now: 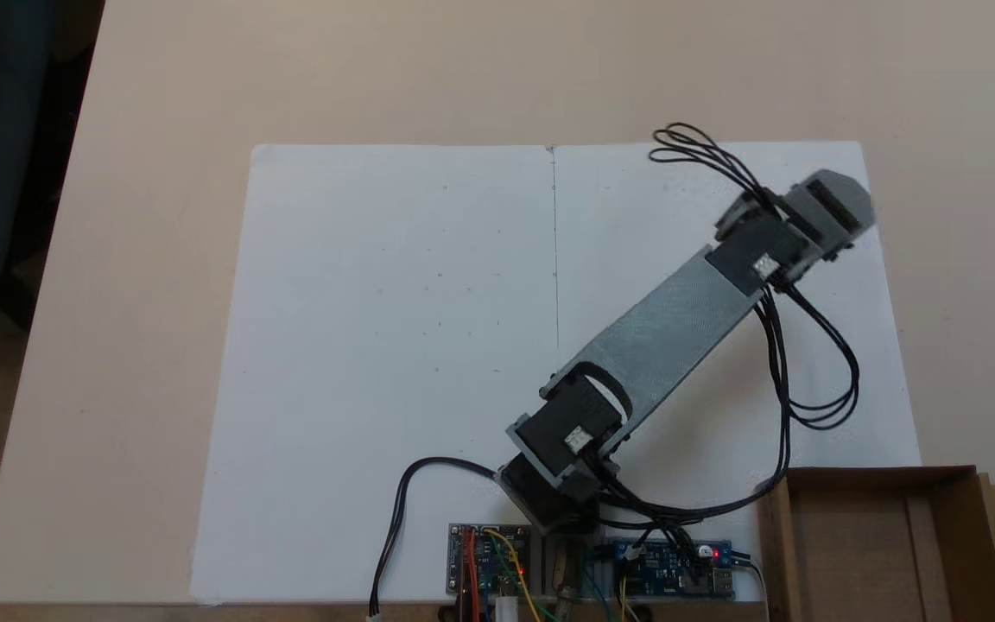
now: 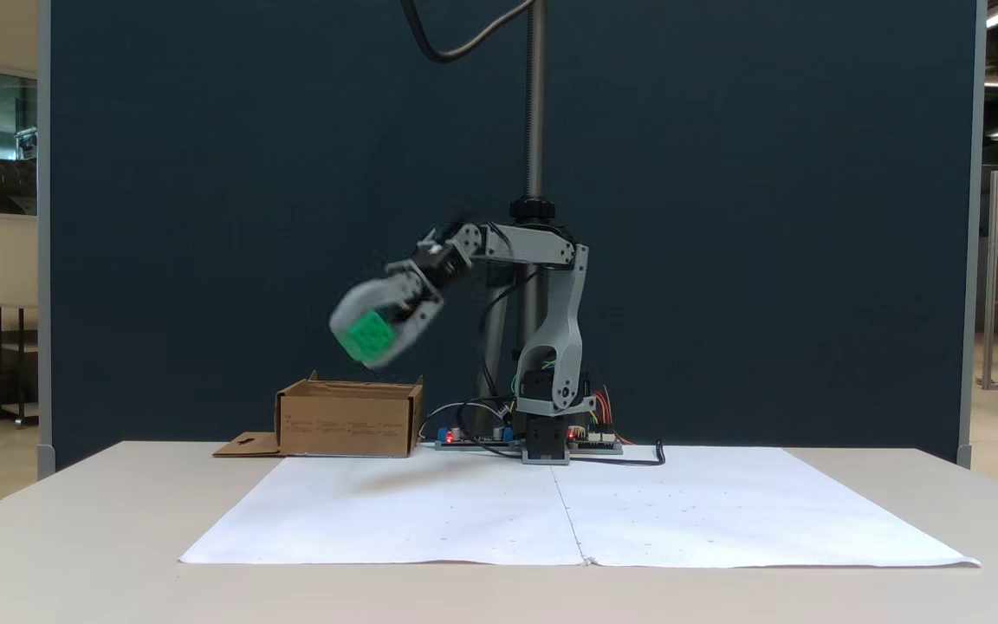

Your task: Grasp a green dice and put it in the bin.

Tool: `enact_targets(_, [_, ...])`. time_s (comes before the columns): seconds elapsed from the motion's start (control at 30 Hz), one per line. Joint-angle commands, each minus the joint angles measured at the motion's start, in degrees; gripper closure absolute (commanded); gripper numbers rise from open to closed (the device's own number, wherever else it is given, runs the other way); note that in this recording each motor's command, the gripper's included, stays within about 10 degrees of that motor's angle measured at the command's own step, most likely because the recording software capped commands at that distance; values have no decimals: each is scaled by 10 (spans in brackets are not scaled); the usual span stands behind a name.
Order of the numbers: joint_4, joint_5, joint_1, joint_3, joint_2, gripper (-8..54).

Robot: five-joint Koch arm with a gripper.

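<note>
The green dice (image 2: 366,336) hangs in the air, clamped between the grey fingers of my gripper (image 2: 369,340), which is shut on it and looks motion-blurred. It sits well out in front of the bin (image 2: 347,419), a brown cardboard box with low walls. Seen from above, the gripper (image 1: 834,207) is at the far right of the white paper and hides the dice beneath it. The bin (image 1: 886,544) sits at the lower right corner of that view, its flap with a keyhole cutout on the right.
A white paper sheet (image 1: 394,345) covers the beige table. Circuit boards (image 1: 489,561) and loose wires lie beside the arm's base (image 1: 549,492). A black cable loop (image 1: 817,380) hangs off the arm. A dark panel stands behind the table.
</note>
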Motion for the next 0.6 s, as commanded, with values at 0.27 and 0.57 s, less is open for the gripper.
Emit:
enact_targets(0.27, [-12,-86,418,-40,33,334])
enact_targets(0.57, [-6,-200,549,-38,-81,334])
